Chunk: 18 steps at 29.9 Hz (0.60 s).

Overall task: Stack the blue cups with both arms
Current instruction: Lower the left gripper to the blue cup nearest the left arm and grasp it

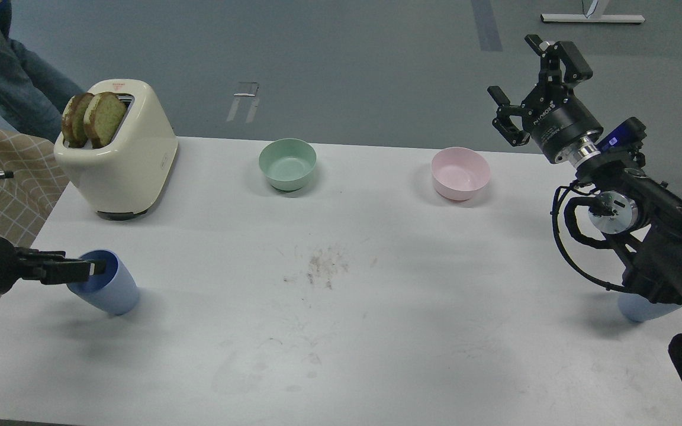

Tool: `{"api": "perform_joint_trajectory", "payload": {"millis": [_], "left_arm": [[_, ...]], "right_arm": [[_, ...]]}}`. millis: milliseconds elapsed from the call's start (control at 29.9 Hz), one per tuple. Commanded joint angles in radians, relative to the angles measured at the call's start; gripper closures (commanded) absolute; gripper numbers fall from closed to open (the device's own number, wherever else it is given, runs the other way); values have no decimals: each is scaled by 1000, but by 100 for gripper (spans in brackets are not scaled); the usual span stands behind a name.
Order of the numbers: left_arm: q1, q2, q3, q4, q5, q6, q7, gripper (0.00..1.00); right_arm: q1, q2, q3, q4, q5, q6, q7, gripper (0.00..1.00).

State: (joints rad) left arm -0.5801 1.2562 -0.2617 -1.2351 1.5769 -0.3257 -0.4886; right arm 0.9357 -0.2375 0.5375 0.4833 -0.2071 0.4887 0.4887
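One blue cup [110, 293] stands upright at the table's near left. My left gripper [93, 268] reaches in from the left edge, and its dark tip lies over that cup's rim. Its fingers cannot be told apart. The second blue cup [637, 310] stands at the near right, mostly hidden behind my right arm [660, 236]. My right gripper [527, 74] is raised high over the table's far right corner, open and empty, well away from both cups.
A cream toaster [122, 157] with two slices of toast stands at the far left. A mint-green bowl [288, 164] and a pink bowl [460, 173] sit along the far edge. A person's legs [3, 71] are at the top left beyond the white table [341, 331].
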Motion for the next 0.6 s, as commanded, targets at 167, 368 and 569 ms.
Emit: {"api": "perform_joint_trajectory", "payload": {"millis": [167,368,569], "left_arm": [[0,-24,32,26,2,37,0,100],[-1,-15,30,25,5,109,0,100],[-3,-5,30,20,8,111,0,100]], "right_arm": [[0,-5,-1,0,0,0,0,0],[0,-2,-1,0,0,0,0,0],[0,-3,-1,0,0,0,0,0]]}}
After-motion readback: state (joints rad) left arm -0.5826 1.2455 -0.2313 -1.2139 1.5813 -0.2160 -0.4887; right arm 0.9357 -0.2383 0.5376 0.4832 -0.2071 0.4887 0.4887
